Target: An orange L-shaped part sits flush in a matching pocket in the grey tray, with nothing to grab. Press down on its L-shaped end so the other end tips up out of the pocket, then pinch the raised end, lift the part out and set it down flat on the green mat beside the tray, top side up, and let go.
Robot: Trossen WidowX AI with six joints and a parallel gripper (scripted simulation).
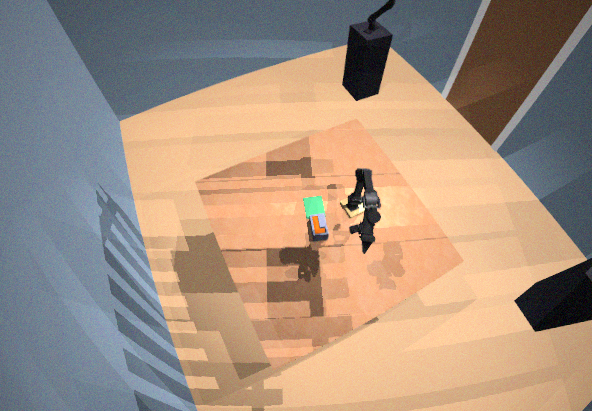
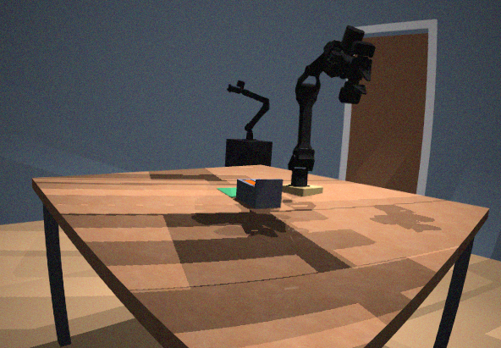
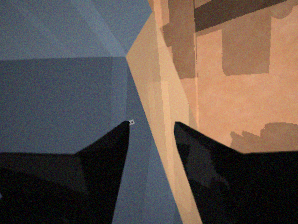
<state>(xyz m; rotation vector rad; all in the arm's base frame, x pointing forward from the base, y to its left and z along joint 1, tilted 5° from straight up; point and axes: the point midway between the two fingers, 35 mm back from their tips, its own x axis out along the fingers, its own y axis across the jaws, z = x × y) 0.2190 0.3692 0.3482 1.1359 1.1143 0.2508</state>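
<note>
One counter (image 2: 127,234), wooden, on dark legs; two legs in view. One grey tray (image 1: 318,229) on it, holding one orange L-shaped part (image 1: 316,224). One green mat (image 1: 313,205) touching the tray. One working arm (image 2: 305,116) on one tan base plate (image 2: 315,190), with one end effector (image 1: 366,246) and two fingers. One second arm (image 2: 254,109), on one dark pedestal (image 2: 248,153). One more dark block (image 1: 557,298). One door (image 2: 389,112).

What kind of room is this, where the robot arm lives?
Probably a plain workroom or test room: a wooden table carries the robot arm, a brown door stands behind it, and a second arm on a dark box waits farther back.
</note>
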